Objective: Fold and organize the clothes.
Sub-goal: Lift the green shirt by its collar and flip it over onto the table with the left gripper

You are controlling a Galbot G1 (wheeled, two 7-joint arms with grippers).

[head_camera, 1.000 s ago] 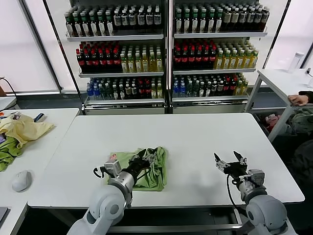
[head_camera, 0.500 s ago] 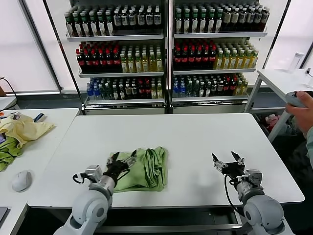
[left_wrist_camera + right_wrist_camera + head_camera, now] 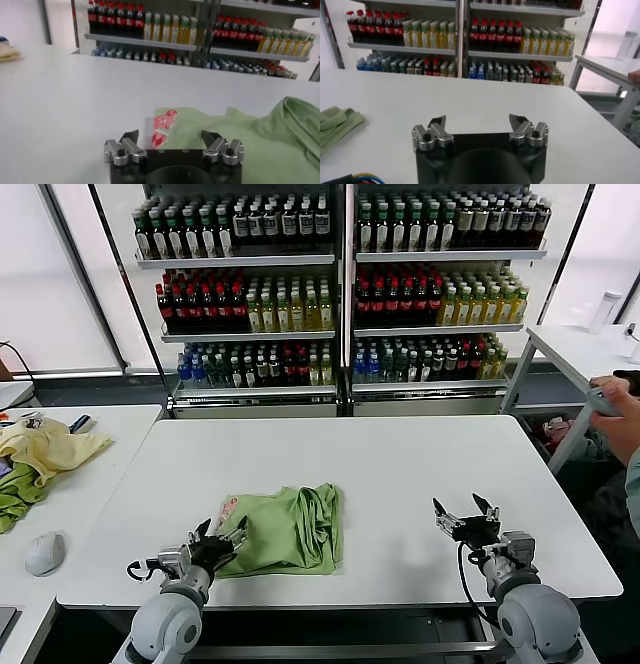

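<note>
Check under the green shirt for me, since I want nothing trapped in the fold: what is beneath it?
Only the white table shows around the folded green shirt. Whatever lies beneath or inside its folds is covered.

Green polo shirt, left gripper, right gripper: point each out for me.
green polo shirt [image 3: 290, 529]: head view, middle of the folded cloth.
left gripper [image 3: 216, 539]: head view, between its open fingertips, at the shirt's near-left edge.
right gripper [image 3: 462, 515]: head view, between its open fingertips.

No text is readable; the polo shirt [image 3: 285, 529] bears an illegible red-and-white print.
</note>
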